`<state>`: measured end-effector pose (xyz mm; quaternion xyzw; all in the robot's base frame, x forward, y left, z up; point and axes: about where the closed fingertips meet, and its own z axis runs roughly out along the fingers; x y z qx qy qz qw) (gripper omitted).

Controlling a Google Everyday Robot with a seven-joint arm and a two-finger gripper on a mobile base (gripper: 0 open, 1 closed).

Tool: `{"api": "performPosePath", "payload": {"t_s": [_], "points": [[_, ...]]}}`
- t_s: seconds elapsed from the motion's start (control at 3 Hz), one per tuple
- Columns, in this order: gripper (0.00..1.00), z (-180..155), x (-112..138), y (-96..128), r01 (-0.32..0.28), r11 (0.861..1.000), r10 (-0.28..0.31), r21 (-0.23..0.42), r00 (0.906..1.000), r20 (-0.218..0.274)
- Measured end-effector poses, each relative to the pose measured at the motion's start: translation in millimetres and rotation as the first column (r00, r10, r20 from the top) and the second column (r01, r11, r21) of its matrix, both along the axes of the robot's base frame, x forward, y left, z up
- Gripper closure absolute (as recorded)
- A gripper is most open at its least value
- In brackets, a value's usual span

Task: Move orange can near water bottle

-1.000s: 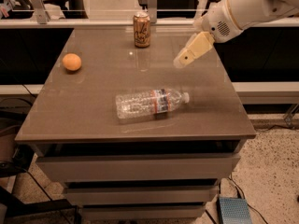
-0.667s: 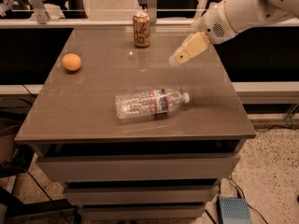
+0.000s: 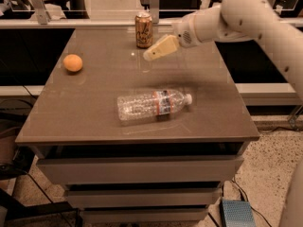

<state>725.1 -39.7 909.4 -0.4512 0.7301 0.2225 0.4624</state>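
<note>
Camera view: jaws near orange can (image 3: 144, 30).

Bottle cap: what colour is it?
White cap, camera view; gripper hovers near the can.

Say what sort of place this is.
Likely an office or lab: a drawer cabinet serving as table, a counter behind, cables on speckled floor. The gripper hovers beside the orange can, beyond the lying water bottle.
</note>
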Motion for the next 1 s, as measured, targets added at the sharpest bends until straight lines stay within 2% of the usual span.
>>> {"api": "performPosePath", "payload": {"t_s": [0.33,0.67,1.0], "points": [[0.00,-11.3,48.5,21.4,0.015,0.999,-0.019,0.051,0.9969,0.076],[0.00,-25.6,89.1,33.0,0.045,0.998,-0.050,0.051,0.9926,0.110],[0.00,-37.0,121.2,35.2,0.079,0.995,-0.086,0.067,0.9894,0.117]]}}
